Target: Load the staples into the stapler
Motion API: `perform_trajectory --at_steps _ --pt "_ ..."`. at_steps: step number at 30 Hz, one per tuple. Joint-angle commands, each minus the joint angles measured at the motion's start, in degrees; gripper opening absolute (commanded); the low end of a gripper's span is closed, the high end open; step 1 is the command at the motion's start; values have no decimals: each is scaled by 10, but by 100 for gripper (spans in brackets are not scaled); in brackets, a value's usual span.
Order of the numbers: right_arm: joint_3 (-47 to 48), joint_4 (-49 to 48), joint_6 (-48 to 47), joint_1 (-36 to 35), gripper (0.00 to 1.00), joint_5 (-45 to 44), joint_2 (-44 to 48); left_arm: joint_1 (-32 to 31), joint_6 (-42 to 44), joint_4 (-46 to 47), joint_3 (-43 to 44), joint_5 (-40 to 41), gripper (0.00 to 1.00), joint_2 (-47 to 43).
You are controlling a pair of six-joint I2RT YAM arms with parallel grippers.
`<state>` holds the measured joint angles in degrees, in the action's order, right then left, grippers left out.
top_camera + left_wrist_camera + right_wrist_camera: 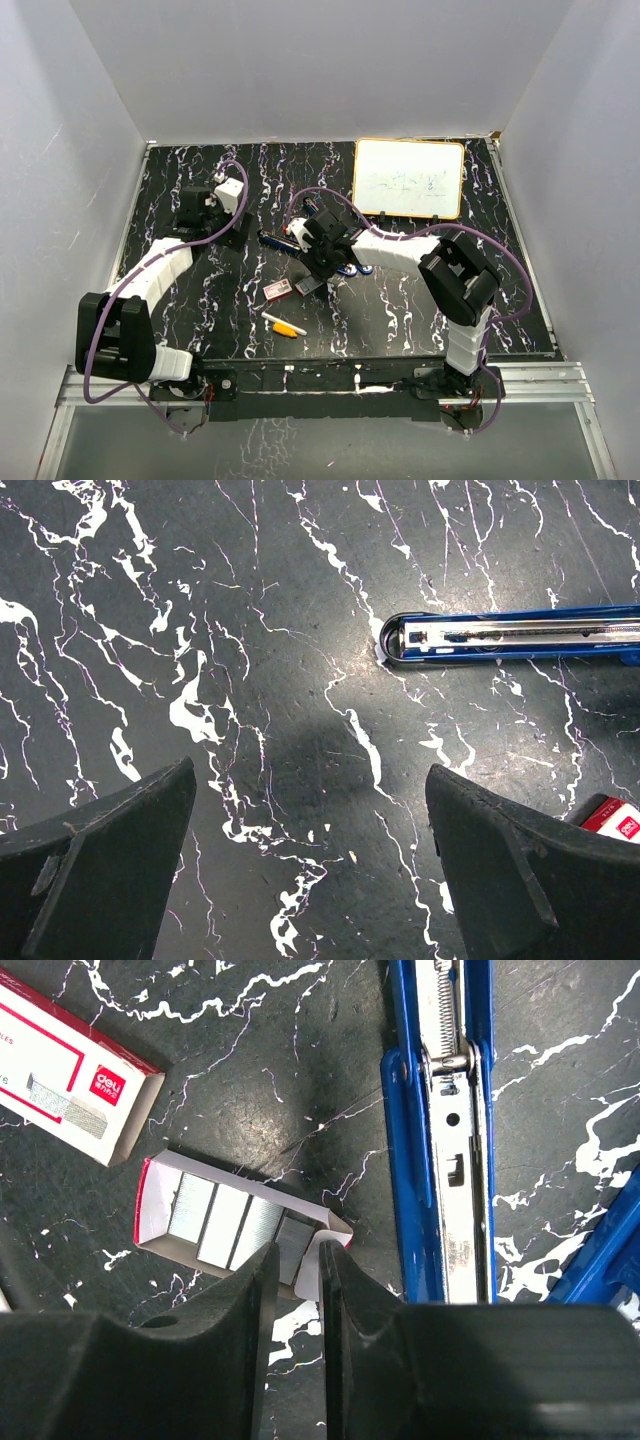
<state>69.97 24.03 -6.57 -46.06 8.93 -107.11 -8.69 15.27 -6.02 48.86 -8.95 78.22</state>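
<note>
The blue stapler (455, 1160) lies opened out flat, its silvery channel facing up; its tip also shows in the left wrist view (510, 638). Left of it sits the open cardboard tray of staples (215, 1222), holding several silvery strips. The red-and-white box sleeve (70, 1080) lies farther left. My right gripper (300, 1250) is at the tray's right end, its fingers closed narrowly on the last staple strip and the tray's end flap. My left gripper (310, 770) hangs open over bare table, left of the stapler's tip, with nothing between its fingers.
A white, pen-like stick and a yellow object lie near the front, below the box (278, 290). A whiteboard (408, 178) with a yellow rim rests at the back right. White walls enclose the black marbled table (400, 310).
</note>
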Motion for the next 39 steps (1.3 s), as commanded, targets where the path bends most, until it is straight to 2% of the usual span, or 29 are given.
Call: perform_trajectory --at_steps 1,21,33,39 --pt "17 -7 -6 2 26 -1 -8 1 5 2 -3 -4 97 -21" --pt "13 -5 -14 3 30 -13 -21 1 13 4 -11 -3 97 -26" --pt "28 1 -26 3 22 -27 -14 1 15 5 -12 -5 97 -25" --pt "47 13 -32 4 23 -13 -12 2 19 1 -8 -4 97 -27"
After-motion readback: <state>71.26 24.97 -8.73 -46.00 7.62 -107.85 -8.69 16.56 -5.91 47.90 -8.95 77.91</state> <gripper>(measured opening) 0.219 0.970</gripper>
